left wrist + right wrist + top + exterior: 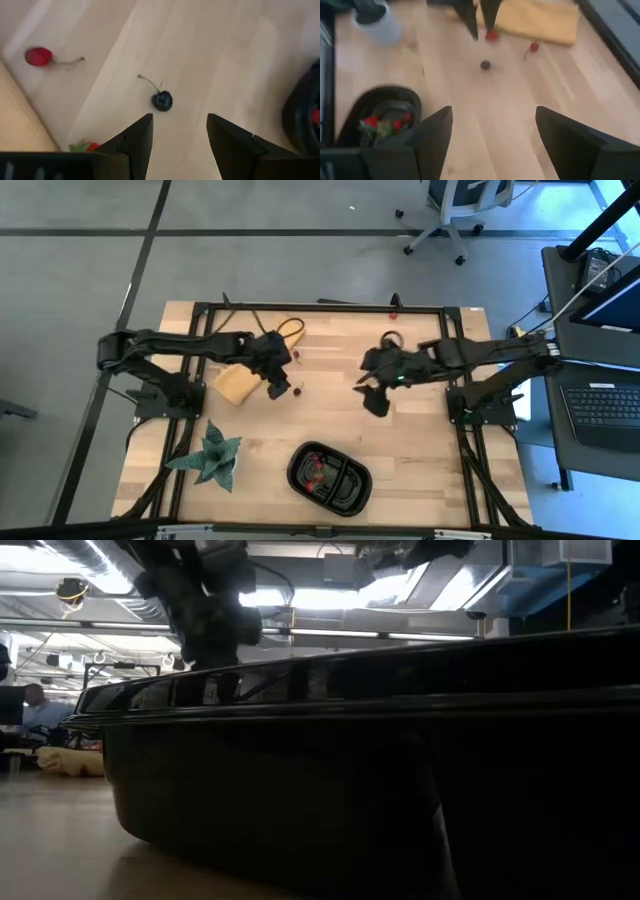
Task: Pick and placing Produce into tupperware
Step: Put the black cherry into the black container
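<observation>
Left wrist view: left pincer (179, 131), jaws apart, is hovering just short of dark cherry (162, 100), risking rolling it away; right pincer (492, 131) is moving, open.

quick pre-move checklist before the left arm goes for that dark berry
1. Left gripper jaws open and empty: ok.
2. Dark berry lies ahead of the left jaws, roughly centred between them, stem up: ok.
3. Nothing touching the berry; the red fruit lies well off to one side: ok.
4. Strawberry-like fruit sits right beside one left finger and could get nudged: not ok.
5. Black tray on the table's near edge, some red produce already in it, room left: ok.
6. Right gripper open, moving above mid-table away from the berry: ok.
</observation>
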Available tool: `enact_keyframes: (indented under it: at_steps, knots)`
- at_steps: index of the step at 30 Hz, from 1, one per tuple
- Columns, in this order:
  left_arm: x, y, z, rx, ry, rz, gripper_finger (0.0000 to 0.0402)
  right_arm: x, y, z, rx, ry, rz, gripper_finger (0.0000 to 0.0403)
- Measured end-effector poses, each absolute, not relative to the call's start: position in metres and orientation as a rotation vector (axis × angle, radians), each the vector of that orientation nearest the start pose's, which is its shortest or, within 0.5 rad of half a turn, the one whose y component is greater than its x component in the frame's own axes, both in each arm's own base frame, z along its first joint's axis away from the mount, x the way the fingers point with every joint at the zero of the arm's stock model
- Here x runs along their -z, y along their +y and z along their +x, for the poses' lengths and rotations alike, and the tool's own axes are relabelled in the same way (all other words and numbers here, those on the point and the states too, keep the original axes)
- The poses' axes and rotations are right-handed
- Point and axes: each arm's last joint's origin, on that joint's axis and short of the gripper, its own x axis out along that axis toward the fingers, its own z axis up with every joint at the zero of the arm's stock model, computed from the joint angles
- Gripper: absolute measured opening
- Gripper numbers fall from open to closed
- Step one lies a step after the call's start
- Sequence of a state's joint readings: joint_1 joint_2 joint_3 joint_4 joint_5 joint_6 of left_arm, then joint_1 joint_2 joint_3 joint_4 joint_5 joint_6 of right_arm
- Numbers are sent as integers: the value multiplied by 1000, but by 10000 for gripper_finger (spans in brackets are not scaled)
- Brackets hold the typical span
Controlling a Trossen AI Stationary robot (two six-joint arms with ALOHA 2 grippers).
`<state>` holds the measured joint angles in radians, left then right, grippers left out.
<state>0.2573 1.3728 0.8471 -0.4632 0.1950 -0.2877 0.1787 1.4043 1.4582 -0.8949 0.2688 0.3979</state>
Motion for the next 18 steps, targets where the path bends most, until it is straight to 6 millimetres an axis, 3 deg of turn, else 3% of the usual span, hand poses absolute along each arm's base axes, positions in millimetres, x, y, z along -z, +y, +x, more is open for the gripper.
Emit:
enact_keyframes:
  at_steps: [3,9,14,18]
  knots:
    - [-205,62,262,-214,978,-523,178,-361,39,256,232,692,234,288]
    - [-209,65,266,-281,961,-500,178,-331,30,211,228,539,351,288]
    - [-219,61,271,-333,952,-461,178,-310,26,190,211,412,440,288]
    - [-216,57,283,-341,1053,-461,178,-296,23,181,220,379,483,288]
